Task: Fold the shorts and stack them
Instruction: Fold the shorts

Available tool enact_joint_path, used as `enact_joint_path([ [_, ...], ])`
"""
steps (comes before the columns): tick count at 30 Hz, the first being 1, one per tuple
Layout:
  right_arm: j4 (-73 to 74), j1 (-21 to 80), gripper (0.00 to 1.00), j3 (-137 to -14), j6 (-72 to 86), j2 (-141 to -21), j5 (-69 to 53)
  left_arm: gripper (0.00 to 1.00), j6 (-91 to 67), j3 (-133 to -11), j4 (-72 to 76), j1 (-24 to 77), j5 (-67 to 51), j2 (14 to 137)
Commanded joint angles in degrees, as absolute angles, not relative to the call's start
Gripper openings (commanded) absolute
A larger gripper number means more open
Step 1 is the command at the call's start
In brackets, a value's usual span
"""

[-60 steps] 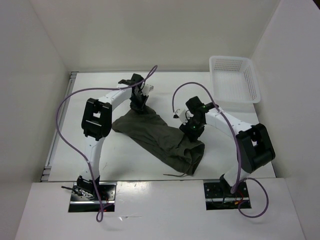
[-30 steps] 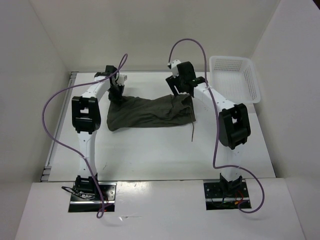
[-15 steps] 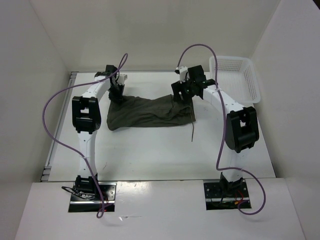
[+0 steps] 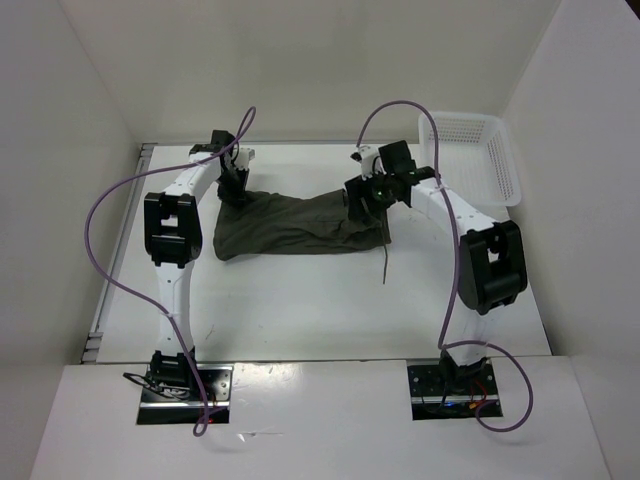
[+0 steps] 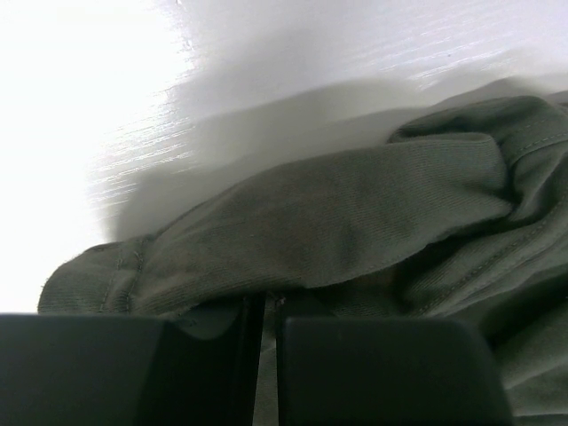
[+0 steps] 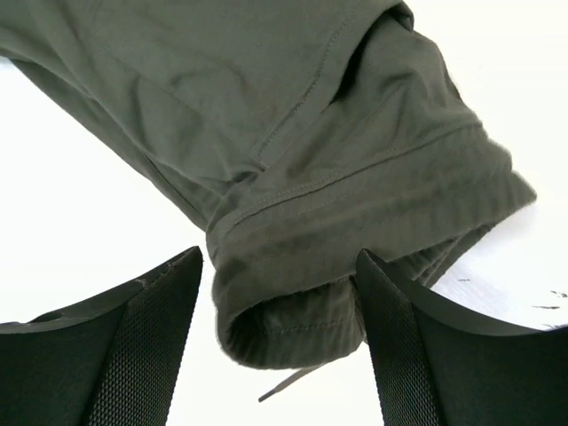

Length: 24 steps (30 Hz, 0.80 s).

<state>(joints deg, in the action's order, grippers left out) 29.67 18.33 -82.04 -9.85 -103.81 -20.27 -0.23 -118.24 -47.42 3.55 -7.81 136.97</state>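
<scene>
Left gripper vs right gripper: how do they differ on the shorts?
1. Jaws: the left gripper is nearly closed, only a slit; the right gripper is spread wide.
2. Hold: the left gripper has cloth of the shorts in that slit; the right gripper straddles the waistband without clamping it.
3. Place: left gripper at the shorts' left end, right gripper at their right end.
Shared: both sit over the shorts' far edge.

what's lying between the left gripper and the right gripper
The shorts, spread in a wrinkled band from the left gripper to the right gripper; the top view shows it.
</scene>
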Motion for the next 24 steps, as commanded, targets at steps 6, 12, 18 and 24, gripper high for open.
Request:
enact_joint_path([
  [6, 28.48, 18.11, 0.79, -84.02, -8.0, -96.77, -13.97, 0.13, 0.0, -116.89, -46.58, 3.25, -8.17, 136.41],
  [12, 30.93, 18.11, 0.72, -81.66, -8.0, -94.92, -14.68, 0.13, 0.0, -116.37, -46.05, 3.25, -8.17, 136.41],
  [18, 31.46, 20.03, 0.64, -79.02, -7.47, -94.39, -18.63, 0.13, 0.0, -116.37, -46.05, 3.25, -7.56, 136.41],
  [24, 30.94, 21.8, 0.65, -78.49, -7.38, -96.15, -17.93, 0.13, 0.0, -115.84, -46.05, 3.25, -7.03, 136.41],
])
